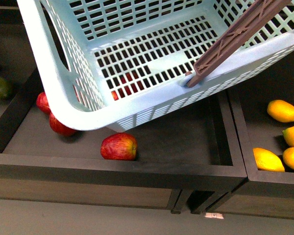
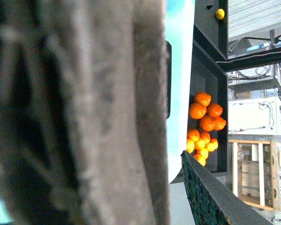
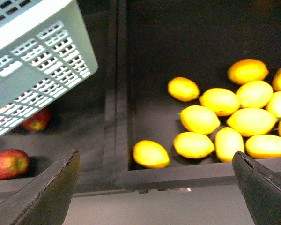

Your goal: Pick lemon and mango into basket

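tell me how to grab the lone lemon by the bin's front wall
Take the lemon across its short middle, from above, with the right pincer: it lies flat, apart from the other lemons, and the bin's front wall likely blocks a low approach.

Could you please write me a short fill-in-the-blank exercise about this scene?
The basket has a ___ handle. The lemons lie in the bin to the ___ of the red fruit. The right gripper is ___, holding nothing.
Missing words: brown; right; open.
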